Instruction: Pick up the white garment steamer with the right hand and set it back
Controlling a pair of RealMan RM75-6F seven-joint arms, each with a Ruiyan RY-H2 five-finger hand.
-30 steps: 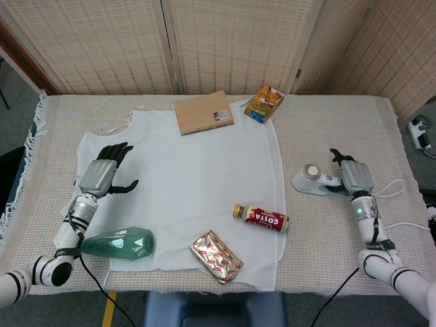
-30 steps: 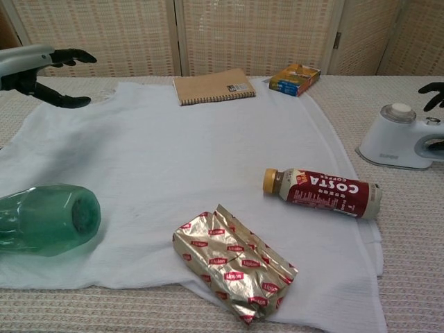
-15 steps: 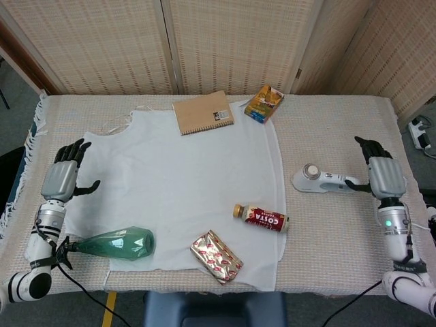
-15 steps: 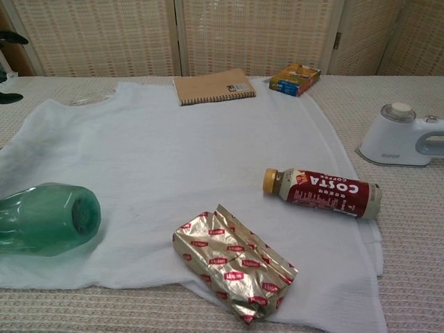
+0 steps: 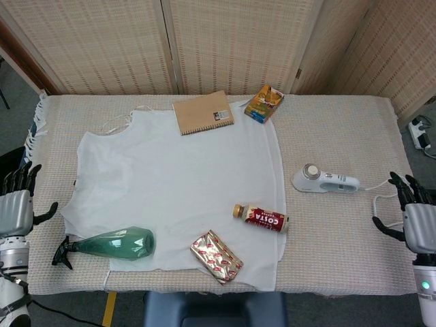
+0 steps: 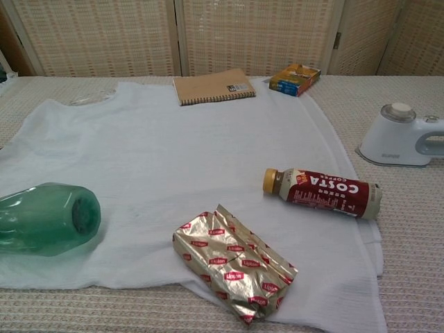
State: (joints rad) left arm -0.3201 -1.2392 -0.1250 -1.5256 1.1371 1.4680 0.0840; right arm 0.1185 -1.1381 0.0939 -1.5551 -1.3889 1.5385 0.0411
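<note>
The white garment steamer [image 5: 323,180] lies flat on the woven tablecloth to the right of the white shirt, its cord trailing off to the right. The chest view shows the garment steamer [image 6: 402,137] at the right edge. My right hand [image 5: 415,221] hovers at the table's right edge, well to the right of the steamer, fingers spread and empty. My left hand [image 5: 16,206] is off the table's left edge, fingers apart, holding nothing. Neither hand appears in the chest view.
A white shirt [image 5: 177,184] covers the table's middle. On it lie a green bottle [image 5: 117,243], a foil packet [image 5: 216,255] and a Costa coffee bottle [image 5: 261,218]. A brown notebook [image 5: 203,112] and a yellow box [image 5: 264,103] sit at the back.
Both hands have pulled outward and toward the near edge. The right hand has drawn away from the steamer's handle, which stays lying where it was. The left hand has left the shirt.
</note>
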